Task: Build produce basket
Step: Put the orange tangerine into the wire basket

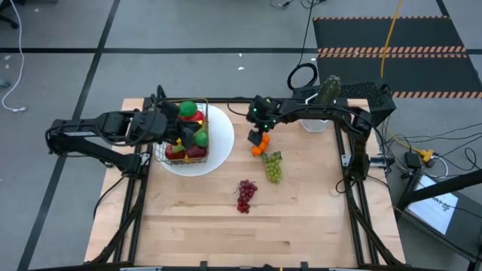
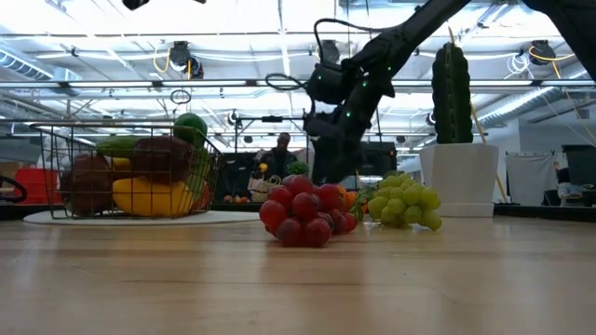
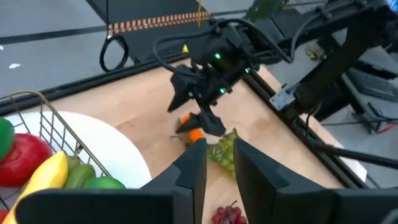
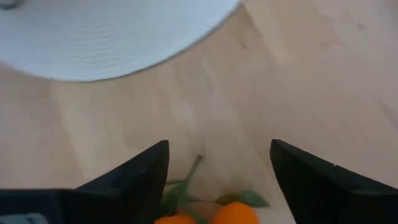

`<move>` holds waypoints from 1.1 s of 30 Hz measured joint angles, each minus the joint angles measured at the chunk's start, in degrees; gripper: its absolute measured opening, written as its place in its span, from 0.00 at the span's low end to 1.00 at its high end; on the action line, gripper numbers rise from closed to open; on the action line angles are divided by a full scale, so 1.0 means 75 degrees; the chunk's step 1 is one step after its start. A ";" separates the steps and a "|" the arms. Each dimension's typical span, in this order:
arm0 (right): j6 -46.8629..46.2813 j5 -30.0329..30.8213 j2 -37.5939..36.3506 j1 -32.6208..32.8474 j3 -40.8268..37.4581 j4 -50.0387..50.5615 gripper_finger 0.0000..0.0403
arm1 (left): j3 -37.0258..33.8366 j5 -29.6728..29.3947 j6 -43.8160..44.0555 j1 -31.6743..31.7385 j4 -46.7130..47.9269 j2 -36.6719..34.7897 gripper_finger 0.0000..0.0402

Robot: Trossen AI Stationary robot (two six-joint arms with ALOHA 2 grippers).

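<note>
1. High view: the small rectangular dark wire-mesh basket [image 1: 186, 143] is sitting on a round white plate [image 1: 223, 150] at the left rear of the pale wooden worktop [image 1: 226, 226], already carrying red, green and yellow toy produce. The left hand [image 1: 162, 128] is moving high above the basket. The right hand [image 1: 260, 135] is reaching down over the small oranges with green leaves [image 1: 260, 144]; a green grape bunch [image 1: 273, 167] lies just beside them, and a red grape bunch [image 1: 245, 194] is waiting nearer the front.

2. Low view: the basket is standing upright, with a yellow banana [image 2: 149, 195] low inside it, which keeps the rounder fruit stacked above. A white pot with a green cactus [image 2: 456, 158] is standing behind the green grapes.

3. Left wrist view: the left hand's fingers [image 3: 189, 171] are nearly closed with a narrow gap and nothing between them, so it is released and still moving, the fingers closing.

4. Right wrist view: the right hand's fingers [image 4: 140, 177] are spread wide, straddling the oranges and not yet clenched. Judgement: it is lining up for a pick.
</note>
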State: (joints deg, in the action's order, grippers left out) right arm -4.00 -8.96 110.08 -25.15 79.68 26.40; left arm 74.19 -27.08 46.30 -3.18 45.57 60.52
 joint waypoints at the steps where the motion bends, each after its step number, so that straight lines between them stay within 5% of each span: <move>1: -0.0098 0.0117 0.0043 -0.0003 0.0000 0.0021 0.68 | 0.0000 0.0055 -0.0010 0.0000 0.0000 0.0039 0.19; 12: -0.0337 0.0395 0.0085 0.0023 -0.0003 -0.0081 0.54 | 0.0000 0.0266 0.0045 0.0000 0.0005 0.0223 0.16; 33: -0.0979 0.0162 0.0527 0.0322 0.0003 0.0312 0.53 | -0.0006 0.0325 0.0362 -0.0412 -0.0006 0.0232 0.17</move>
State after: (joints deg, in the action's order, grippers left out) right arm -11.35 -7.74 114.03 -22.73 79.70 28.75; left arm 74.15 -24.64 49.01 -6.27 45.52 62.26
